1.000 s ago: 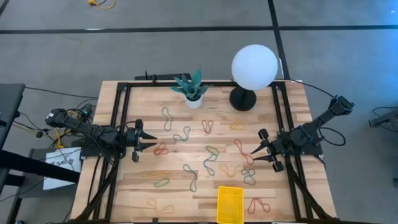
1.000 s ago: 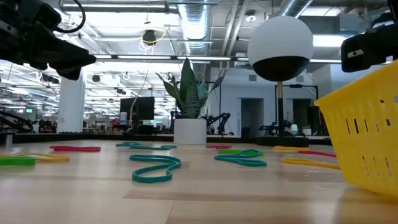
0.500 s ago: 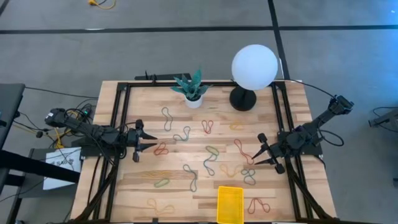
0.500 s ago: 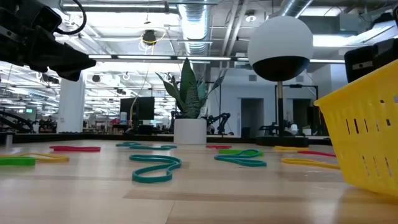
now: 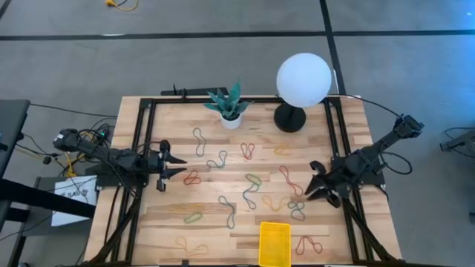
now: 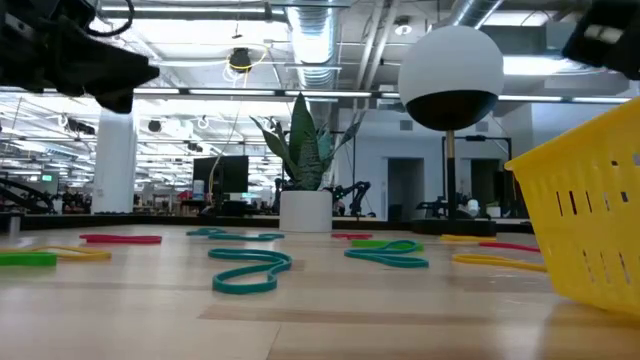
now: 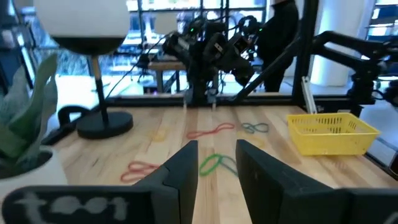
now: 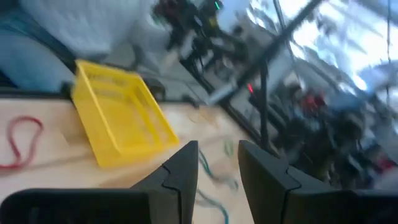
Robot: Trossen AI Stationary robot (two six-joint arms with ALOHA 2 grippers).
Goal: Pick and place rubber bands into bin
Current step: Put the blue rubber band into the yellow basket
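Rubber bands (image 5: 251,189) lie scattered over the wooden surface (image 5: 171,222) in red, green, yellow and orange loops, none of them in the yellow bin (image 5: 274,243), which sits at the near edge, seemingly empty. Nearest the action is a teal band (image 5: 297,211) just beside a red one (image 5: 289,178), and the right pincer (image 5: 312,187) hangs over that patch with its fingers a little apart, grasping nothing. The left pincer (image 5: 169,166) waits at the left side of the surface near another red band (image 5: 192,178), fingers parted and empty. To do this pick well, the right arm should probably settle on one loop, come down with one finger on each side of a strand, and pinch low against the wood, since these thin floppy loops slip and drag neighbours along. Compared with a second ago, the right pincer has swung round and shifted sideways at the same height, its tips still pointing nearly level, and its wrist picture is blurred with motion; the left pincer has hardly shifted, and no band has moved.
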